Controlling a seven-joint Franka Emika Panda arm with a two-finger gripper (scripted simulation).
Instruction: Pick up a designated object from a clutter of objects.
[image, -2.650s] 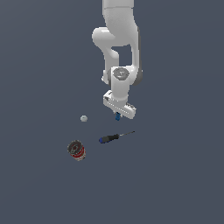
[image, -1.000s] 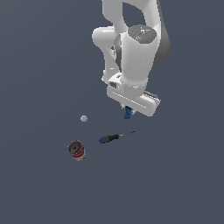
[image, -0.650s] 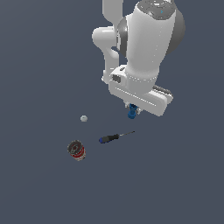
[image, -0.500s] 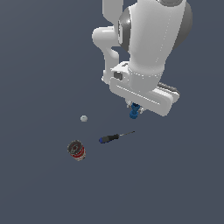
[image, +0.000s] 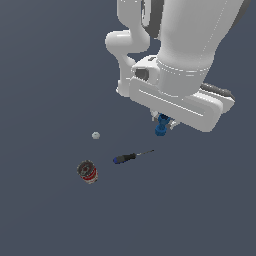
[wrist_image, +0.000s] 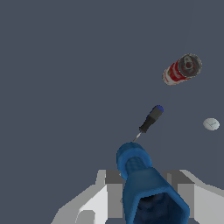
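Three items lie on the surface (image: 45, 65) below the hand (image: 163, 122): a screwdriver (image: 131, 156), a white ball (image: 95, 135) and a can (image: 87, 171) with a red band. The fourth, the blue piece (image: 161, 124), is up in the air, clamped between the hand's fingers (wrist_image: 94, 201) with its knobbly end hanging out beneath them. In the wrist view the blue piece (wrist_image: 144, 183) fills the space between the two grey fingers and points down toward the screwdriver (wrist_image: 150, 120), which lies nearest under the hand, its thin shaft end closer to the hand and its blue-capped handle end farther off. Beyond the screwdriver's handle, farther from the hand, the can (wrist_image: 181, 69) stands upright, dark top showing. The ball (wrist_image: 211, 124) sits apart from both, off to one side of the line from hand to can. None of the three things on the surface touches another. The hand's white body looms large in the exterior view, with the blue piece and bits of the fingers showing beneath it.
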